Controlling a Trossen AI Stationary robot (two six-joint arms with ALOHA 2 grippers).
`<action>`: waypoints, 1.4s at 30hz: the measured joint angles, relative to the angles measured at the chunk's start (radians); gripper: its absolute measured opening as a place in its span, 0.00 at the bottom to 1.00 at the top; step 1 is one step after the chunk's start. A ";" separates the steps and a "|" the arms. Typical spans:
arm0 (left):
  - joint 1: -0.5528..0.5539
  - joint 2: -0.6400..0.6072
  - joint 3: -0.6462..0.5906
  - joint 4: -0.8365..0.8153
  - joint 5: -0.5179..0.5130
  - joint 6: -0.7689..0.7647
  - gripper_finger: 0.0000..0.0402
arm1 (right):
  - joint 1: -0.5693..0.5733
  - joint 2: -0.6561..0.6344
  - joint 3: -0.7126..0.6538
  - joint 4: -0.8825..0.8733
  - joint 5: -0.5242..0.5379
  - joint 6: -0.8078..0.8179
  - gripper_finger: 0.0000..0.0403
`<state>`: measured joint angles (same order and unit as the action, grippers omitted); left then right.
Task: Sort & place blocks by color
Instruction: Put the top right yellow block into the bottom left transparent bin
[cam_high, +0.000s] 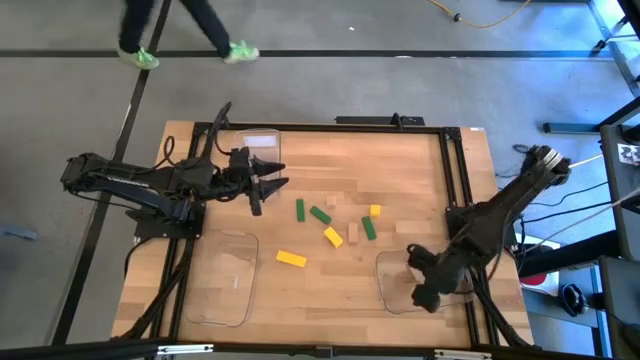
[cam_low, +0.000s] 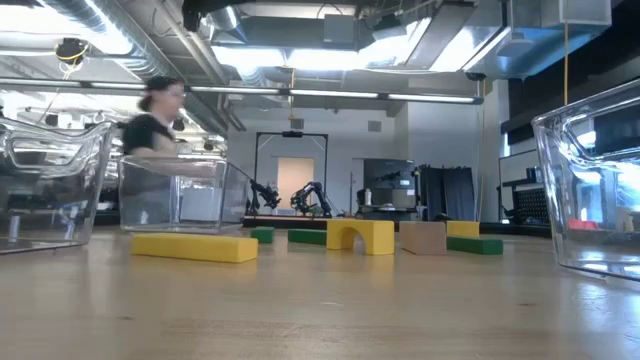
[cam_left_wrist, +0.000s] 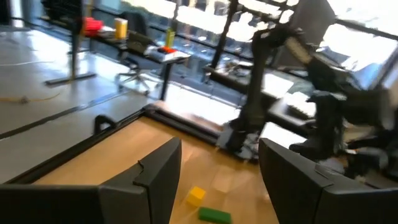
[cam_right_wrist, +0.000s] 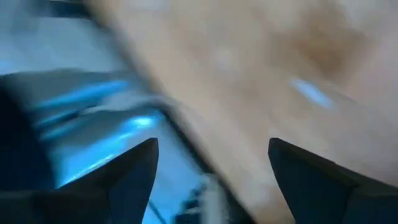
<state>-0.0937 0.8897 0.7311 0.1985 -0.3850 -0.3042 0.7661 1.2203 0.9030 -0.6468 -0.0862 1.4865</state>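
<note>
— Wooden table (cam_high: 300, 310), item one: what do we list on it?

— We count the blocks (cam_high: 331, 226) loose at the centre: three green bars, yellow pieces, two tan cubes. One long yellow bar (cam_high: 291, 259) lies apart, toward seven o'clock of the group.

— Trays?

— Three clear ones: one tray (cam_high: 258, 142) at eleven o'clock, a second tray (cam_high: 222, 277) at seven, a third tray (cam_high: 400, 282) at five. We cannot see any block inside them.

— Grippers?

— The left gripper (cam_high: 272, 181) hovers at nine o'clock of the blocks, near the eleven o'clock tray, fingers apart, nothing between them. The right gripper (cam_high: 422, 294) sits over the five o'clock tray; its wrist view shows both fingers (cam_right_wrist: 134, 168) spread, holding nothing.

— Beyond the table?

— A person (cam_low: 152, 125) in dark clothes.
</note>
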 joint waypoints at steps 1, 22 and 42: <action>0.000 -0.008 0.000 -0.002 0.026 -0.001 0.51 | -0.013 -0.023 0.007 0.038 0.043 -0.044 0.76; -0.001 -0.109 0.001 0.022 0.143 -0.035 0.51 | -0.561 -0.104 0.014 0.765 0.317 -1.166 0.76; -0.001 -0.110 0.000 0.030 0.140 -0.033 0.51 | -0.680 -0.028 0.166 -0.049 0.282 -0.990 0.76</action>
<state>-0.0944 0.7792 0.7315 0.2289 -0.2447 -0.3374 0.0860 1.1919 1.0690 -0.6954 0.1956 0.4961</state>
